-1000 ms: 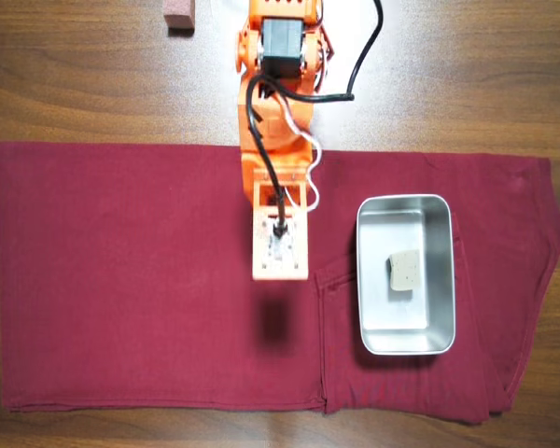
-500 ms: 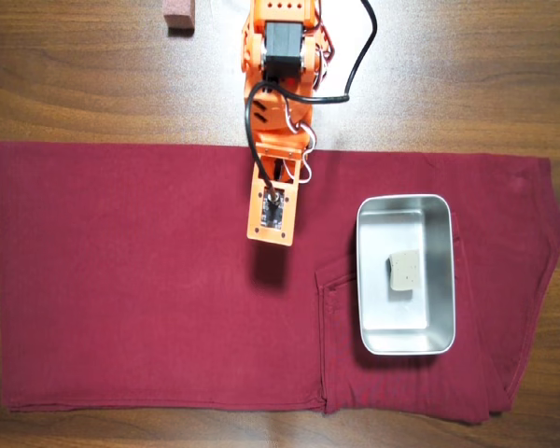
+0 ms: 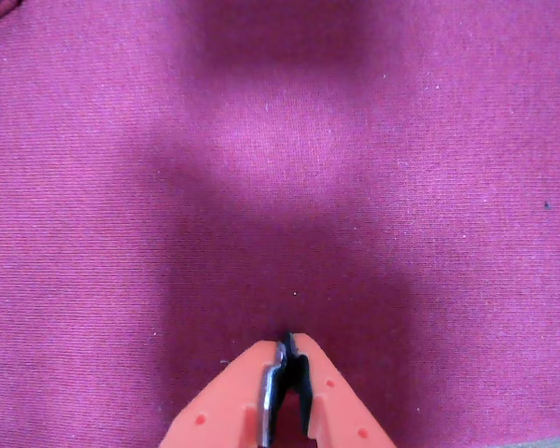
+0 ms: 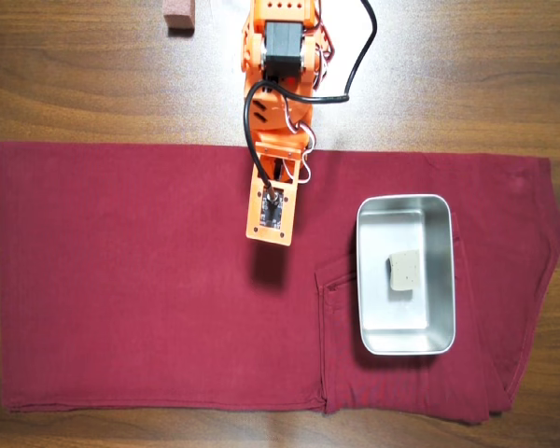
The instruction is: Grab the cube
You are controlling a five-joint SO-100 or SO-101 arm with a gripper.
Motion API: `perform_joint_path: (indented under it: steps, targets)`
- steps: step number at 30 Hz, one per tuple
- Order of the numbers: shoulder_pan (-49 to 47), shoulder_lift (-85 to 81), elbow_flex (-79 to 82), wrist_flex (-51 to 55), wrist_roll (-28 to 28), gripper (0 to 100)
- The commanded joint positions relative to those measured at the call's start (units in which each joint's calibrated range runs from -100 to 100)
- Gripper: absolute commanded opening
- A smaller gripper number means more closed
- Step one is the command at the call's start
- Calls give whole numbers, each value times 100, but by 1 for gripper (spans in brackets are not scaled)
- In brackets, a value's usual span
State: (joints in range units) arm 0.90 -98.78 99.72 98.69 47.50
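The cube (image 4: pixel 404 273) is a small pale beige-grey block lying inside the metal tray (image 4: pixel 369 280), right of centre in the overhead view. My orange arm (image 4: pixel 271 219) hangs over the dark red cloth, left of the tray and well apart from the cube. In the wrist view my gripper (image 3: pixel 287 342) enters from the bottom edge with its jaws closed together and nothing between them, over bare cloth. The cube and tray lie outside the wrist view.
A dark red cloth (image 4: pixel 121 280) covers most of the wooden table (image 4: pixel 75 75). A reddish-brown block (image 4: pixel 178 13) sits at the top edge, left of the arm's base. Black and white cables (image 4: pixel 355 65) loop beside the arm.
Over the last second the arm has drawn back toward its base and tilted slightly left; in the last half second it has barely moved. Cube and tray are unmoved.
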Motion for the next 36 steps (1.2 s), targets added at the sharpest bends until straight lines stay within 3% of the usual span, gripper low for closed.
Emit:
perform_joint_path:
  steps: [1, 6, 10, 36]
  targets:
    - [54, 38, 28, 131, -10, 1]
    - [54, 38, 28, 131, -10, 1]
    - [764, 47, 28, 131, 5, 1]
    - [764, 47, 28, 131, 5, 1]
